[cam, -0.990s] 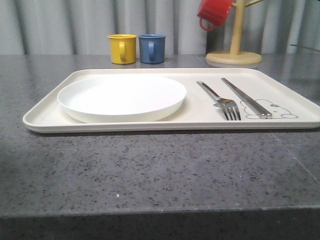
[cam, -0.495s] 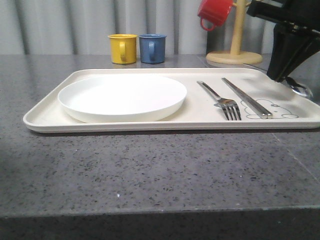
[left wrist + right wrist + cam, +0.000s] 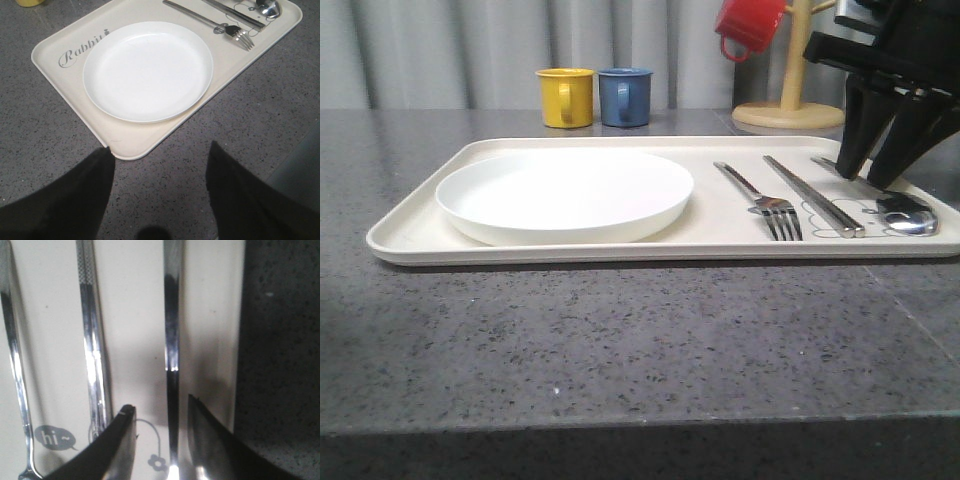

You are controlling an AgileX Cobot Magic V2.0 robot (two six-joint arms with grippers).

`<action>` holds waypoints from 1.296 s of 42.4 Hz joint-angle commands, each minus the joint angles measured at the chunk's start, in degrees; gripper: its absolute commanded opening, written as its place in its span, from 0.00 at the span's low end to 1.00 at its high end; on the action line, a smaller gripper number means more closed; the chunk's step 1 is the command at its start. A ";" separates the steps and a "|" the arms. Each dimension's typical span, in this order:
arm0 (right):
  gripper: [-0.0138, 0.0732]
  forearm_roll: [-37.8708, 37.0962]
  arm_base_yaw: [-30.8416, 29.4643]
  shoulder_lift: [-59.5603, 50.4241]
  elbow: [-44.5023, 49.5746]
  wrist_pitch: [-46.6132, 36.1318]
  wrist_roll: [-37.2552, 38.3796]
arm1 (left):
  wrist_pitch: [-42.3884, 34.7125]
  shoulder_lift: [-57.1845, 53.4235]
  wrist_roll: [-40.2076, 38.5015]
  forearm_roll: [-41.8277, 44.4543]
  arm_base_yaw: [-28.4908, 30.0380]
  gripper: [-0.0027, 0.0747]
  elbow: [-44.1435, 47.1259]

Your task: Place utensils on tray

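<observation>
- Front view: right gripper (image 3: pixel 872 180) hangs over the tray's right end, jaws parted, straddling the spoon (image 3: pixel 905 212) handle; spoon lies flat on the tray (image 3: pixel 410 232), bowl toward the near rim, handle running back and slightly left. Looks released, though contact with the fingers can't be ruled out.
- Fork (image 3: pixel 762 202) and flat bar-like piece (image 3: pixel 812 195) lie just left of the spoon, roughly parallel, long axes near-to-far; fork tines point to the near edge. White plate (image 3: pixel 564 194) takes the tray's left half. Yellow mug (image 3: pixel 565 97), blue mug (image 3: pixel 624 97) and red mug (image 3: pixel 750 24) on its wooden stand (image 3: pixel 788 100) sit behind the tray.
- Left wrist view: left gripper (image 3: pixel 159 197) hovers over the grey countertop (image 3: pixel 45 150) near a tray corner, fingers wide apart, holding nothing. Plate sits beside the "Rabbit" script; fork, bar piece and spoon bowl lie at the tray's far end.
- Right wrist view: dark fingers (image 3: pixel 117 440) sit either side of the spoon handle (image 3: pixel 172 340) with a gap showing; the handle lies close to the tray's raised rim, parallel to the bar piece and fork handle.
- Step judgement: last utensil appears placed. To finish well, lift straight up with the jaws kept apart so neither finger drags the handle or tips the spoon onto the rim.
</observation>
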 commanded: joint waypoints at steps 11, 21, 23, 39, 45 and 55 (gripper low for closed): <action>0.54 -2.34 4.44 -16.14 0.13 -1.82 -10.39 | -3.84 0.11 -0.55 0.23 -0.50 0.56 -1.48; 0.54 -10.53 12.18 -31.57 9.34 -0.90 -10.64 | -3.84 0.11 -0.55 0.18 -0.50 0.56 -1.48; 0.54 -10.65 12.79 -35.26 11.74 -0.78 -10.64 | -3.84 0.11 -0.55 0.18 -0.50 0.56 -1.48; 0.54 -11.18 13.08 -62.33 28.38 -3.51 -10.64 | -3.84 0.11 -0.55 0.09 -0.50 0.56 -1.48; 0.54 -9.46 13.08 -69.89 31.74 -2.24 -10.58 | -3.84 0.11 -0.55 0.09 -0.50 0.56 -1.48; 0.54 -8.79 13.08 -76.98 32.48 -2.53 -10.58 | -3.84 0.11 -0.55 0.09 -0.50 0.56 -1.48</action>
